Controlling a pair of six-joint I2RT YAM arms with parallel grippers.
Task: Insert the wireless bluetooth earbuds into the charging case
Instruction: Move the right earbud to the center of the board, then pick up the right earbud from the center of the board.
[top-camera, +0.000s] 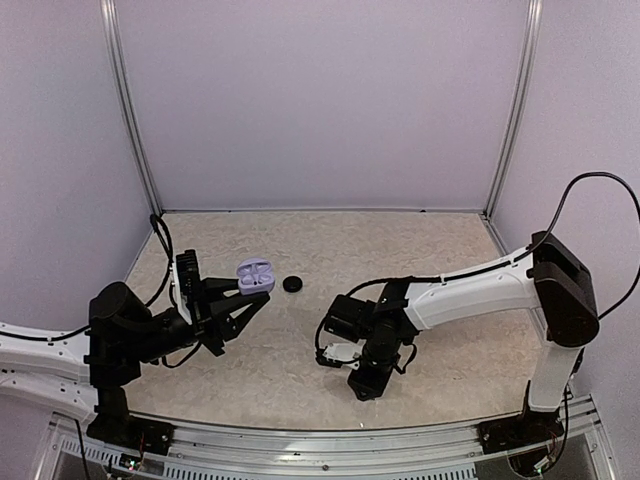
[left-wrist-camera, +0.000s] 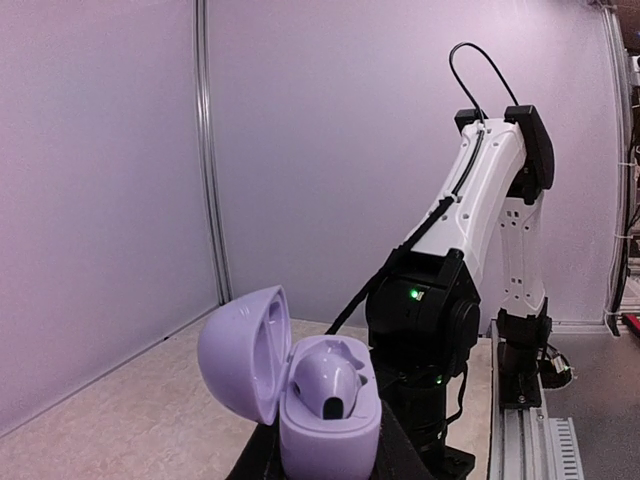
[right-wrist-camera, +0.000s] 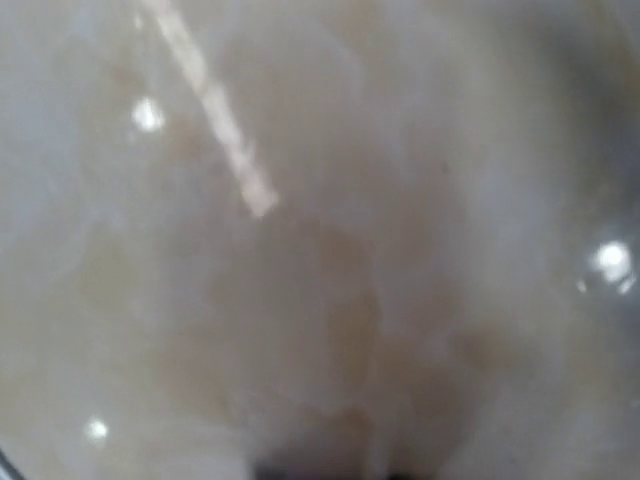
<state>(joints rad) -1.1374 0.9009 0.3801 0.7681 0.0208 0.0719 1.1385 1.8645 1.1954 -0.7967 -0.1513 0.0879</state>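
My two arms reach over one pale, marbled counter (top-camera: 420, 250), the left arm (top-camera: 120, 335) on the left and the right arm (top-camera: 480, 290) on the right.

My left fingers (top-camera: 250, 297) are closed narrow on the one case (top-camera: 254, 276), a small round lavender clamshell. They hold it up off the counter, at the left of the middle. In my left wrist view the case (left-wrist-camera: 330, 420) sits upright between the fingers at the bottom of the frame. Its lid (left-wrist-camera: 240, 350) is swung open to the left.

I can count one earbud (left-wrist-camera: 325, 385), pale lavender, seated in the whitish inside of the case with a dark tip showing. From here I cannot make out whether the hollow beside it is filled.

One small black disc (top-camera: 292, 284) lies flat on the counter just to the right of the case, apart from it.

My right fingers (top-camera: 362, 385) point straight down at the counter, near its front edge and well apart from the case and the disc. From above I cannot tell whether they are wide or narrow, or whether they hold anything. My right wrist view gives only a blurred, very close stretch of counter with three bright glints and a pale streak.
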